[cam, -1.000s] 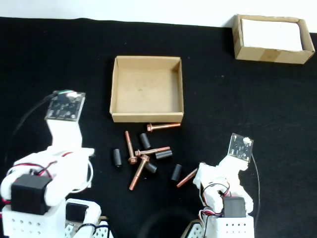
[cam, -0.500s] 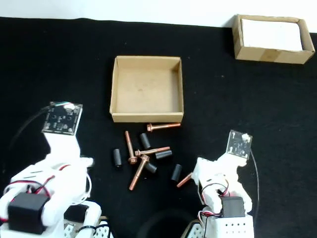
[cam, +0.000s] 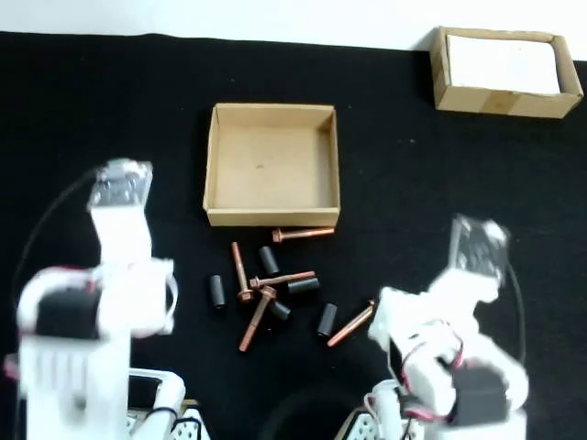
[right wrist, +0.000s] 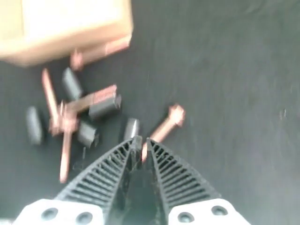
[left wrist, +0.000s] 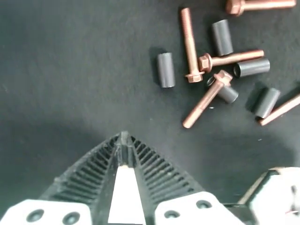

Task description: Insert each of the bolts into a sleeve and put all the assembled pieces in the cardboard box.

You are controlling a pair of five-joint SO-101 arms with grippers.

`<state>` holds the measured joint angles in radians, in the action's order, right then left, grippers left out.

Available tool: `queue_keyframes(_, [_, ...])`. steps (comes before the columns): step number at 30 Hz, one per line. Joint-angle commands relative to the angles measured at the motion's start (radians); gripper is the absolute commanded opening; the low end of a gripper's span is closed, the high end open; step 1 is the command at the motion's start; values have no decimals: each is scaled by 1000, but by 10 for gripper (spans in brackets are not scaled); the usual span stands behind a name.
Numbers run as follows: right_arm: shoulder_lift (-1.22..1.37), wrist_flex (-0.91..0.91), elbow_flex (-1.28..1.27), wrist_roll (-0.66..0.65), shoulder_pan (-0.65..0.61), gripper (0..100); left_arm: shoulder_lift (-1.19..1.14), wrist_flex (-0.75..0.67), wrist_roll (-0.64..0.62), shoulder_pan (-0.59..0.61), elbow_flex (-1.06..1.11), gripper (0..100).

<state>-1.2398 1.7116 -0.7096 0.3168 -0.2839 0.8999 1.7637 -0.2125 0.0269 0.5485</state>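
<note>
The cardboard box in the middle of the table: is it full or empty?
Empty. The cardboard box shows a bare brown floor; the bolts and sleeves are all outside it, nearer the arms.

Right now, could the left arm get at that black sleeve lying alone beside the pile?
Probably yes. The lone sleeve lies ahead of the left gripper, apart from the bolts, with nothing between them; the shut jaws would have to open first.
</note>
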Motion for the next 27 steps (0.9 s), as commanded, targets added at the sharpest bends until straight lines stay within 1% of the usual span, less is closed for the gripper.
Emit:
queue_keyframes(1, [173, 50, 85, 0, -97, 23, -93, 5, -115, -2, -53, 10])
queue_keyframes(3, [197, 36, 44, -23, -105, 23, -114, 5, -147, -15, -53, 10])
queue_keyframes(7, [214, -50, -65, -213, -84, 23, -117, 3, -147, -62, -50, 10])
queue_keyframes(9, [219, -97, -97, -224, -81, 23, -124, 2, -147, -85, -50, 10])
queue_keyframes(13, [223, -124, -99, -206, -77, 34, -125, -3, -149, -99, -50, 11])
queue_keyframes(15, [243, -122, -99, -178, -53, 94, -127, -14, -149, -94, -50, 31])
queue_keyframes(18, [300, -124, -71, -167, 30, 214, -127, -25, -150, -94, -53, 139])
queue_keyframes(19, [321, -124, -39, -167, 65, 231, -127, -28, -150, -94, -53, 176])
queue_keyframes(21, [354, -111, 58, -166, 137, 219, -127, -31, -150, -94, -38, 236])
queue_keyframes(23, [384, -76, 170, -164, 180, 182, -125, -32, -147, -94, 24, 278])
queue_keyframes(25, [409, -45, 266, -164, 171, 134, -120, -58, -144, -94, 97, 304])
queue_keyframes(27, [453, -10, 331, -163, 131, 96, -119, -106, -144, -93, 168, 318])
